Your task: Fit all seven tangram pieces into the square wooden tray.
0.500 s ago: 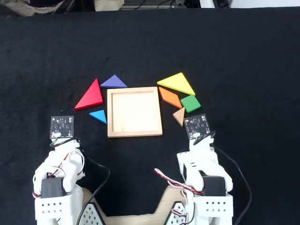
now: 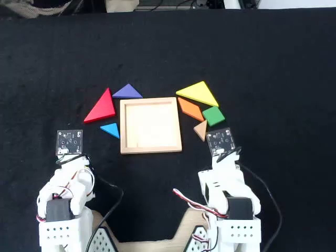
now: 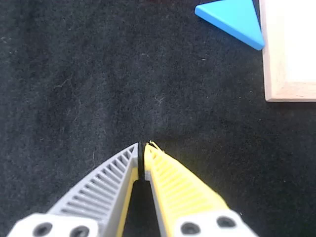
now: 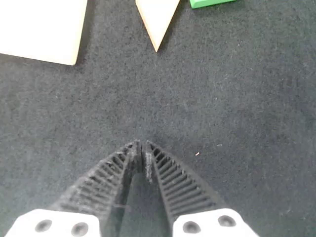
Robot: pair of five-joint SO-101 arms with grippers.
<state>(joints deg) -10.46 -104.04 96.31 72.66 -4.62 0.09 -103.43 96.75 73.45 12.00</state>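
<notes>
**Step in hand: first pick (judged).** The tray (image 2: 150, 100) lies empty at mid-counter (image 2: 262, 63), and none of the pieces is inside it.

1. Left tool (image 3: 143, 150): tips together, holding nothing, over bare cloth near-left of the tray. The closest piece is the blue triangle (image 2: 111, 129), just beside the tray's left edge.
2. Right tool (image 4: 140, 148): tips together, holding nothing, near-right of the tray. The closest piece is the tan triangle (image 2: 200, 129), just beside the tray's right edge.
3. Spread the tips before descending. The pieces lie flat on cloth, so set one tip on each side of a piece and pinch across its edges.
4. Recommended: seat the two large triangles first. The small pieces fill the remaining gaps more easily.
5. Risk: the right-hand pieces lie close-packed, so a wide approach may push a neighbouring piece.

**Count**

- Tray: one.
- Pieces: seven, made up of five triangles, one square and one parallelogram.
- Left of the tray, three: red triangle (image 2: 102, 107), purple triangle (image 2: 127, 92), blue triangle.
- Right of the tray, four: yellow triangle (image 2: 198, 93), orange parallelogram (image 2: 190, 108), green square (image 2: 213, 115), tan triangle.
- Arms: two, one tool each.
</notes>
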